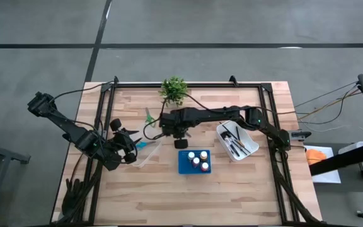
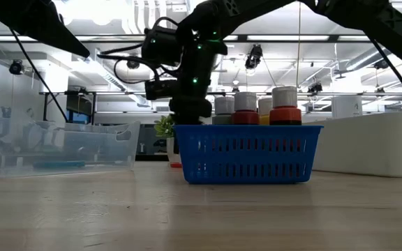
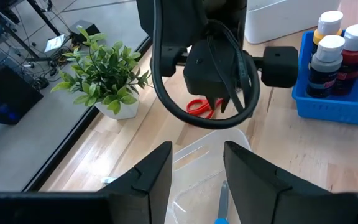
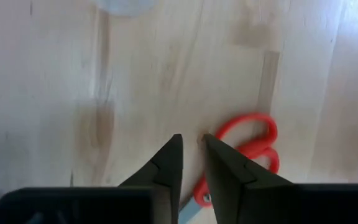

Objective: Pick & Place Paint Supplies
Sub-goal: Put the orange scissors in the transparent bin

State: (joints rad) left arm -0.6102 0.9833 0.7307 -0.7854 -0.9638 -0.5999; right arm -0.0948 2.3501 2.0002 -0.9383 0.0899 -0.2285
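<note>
The blue basket (image 1: pixel 186 168) sits in the middle of the wooden table (image 1: pixel 232 202). Paint bottles (image 1: pixel 200 162) stand up inside it, with white caps and red, orange and dark bodies.

The right gripper (image 1: pixel 180 140) hangs just behind the blue basket, pointing down at the table. Its two fingers (image 4: pixel 166 167) are nearly together, with only a thin gap, and they hold nothing. The red scissors (image 4: pixel 248 151) lie flat on the wood right beside the fingertips, just behind the basket. From the side, the gripper looks close to the table, but it is hard to tell if it touches.

The left gripper (image 1: pixel 131 153) is to the left of the blue basket, over a clear plastic bin (image 1: pixel 149 153). Its fingers (image 3: pixel 151 171) are spread apart and empty. Something blue (image 3: pixel 221 202) lies in the bin.

A white bin (image 1: pixel 252 146) to the right of the basket holds thin brushes (image 1: pixel 233 140). A small green plant (image 1: pixel 174 89) stands far behind the basket.
</note>
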